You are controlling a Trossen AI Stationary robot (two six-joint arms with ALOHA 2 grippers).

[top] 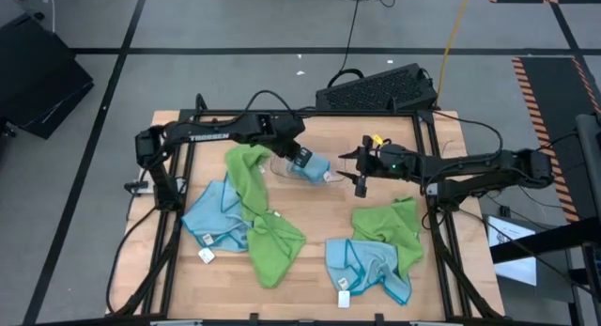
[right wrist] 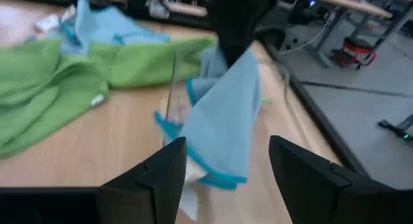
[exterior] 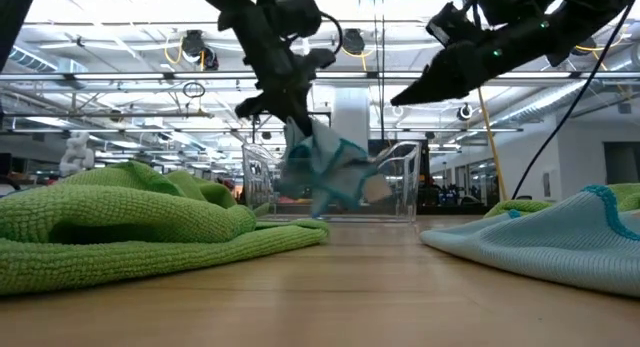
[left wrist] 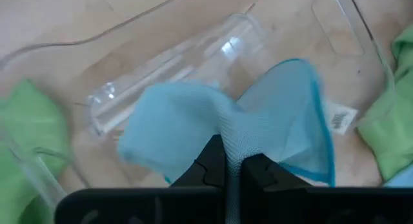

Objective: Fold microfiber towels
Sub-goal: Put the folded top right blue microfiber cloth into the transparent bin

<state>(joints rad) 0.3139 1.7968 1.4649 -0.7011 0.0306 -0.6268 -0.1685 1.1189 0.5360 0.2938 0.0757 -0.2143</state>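
holding a light blue towel [left wrist: 213, 130] pinched in the left gripper [left wrist: 233, 169], dangling over the clear tray [exterior: 400, 182]. right gripper [right wrist: 222, 166] partly open, empty, just beside it.

the left end effector [left wrist: 233, 175] is cut off by the left wrist view's bottom edge, and its fingertips are buried in the blue towel [left wrist: 219, 130] it pinches. that towel shows blurred in the low view. the tag [left wrist: 340, 119] print is too small to read. the tray [exterior: 400, 182] bottom is partly hidden behind the blue towel.
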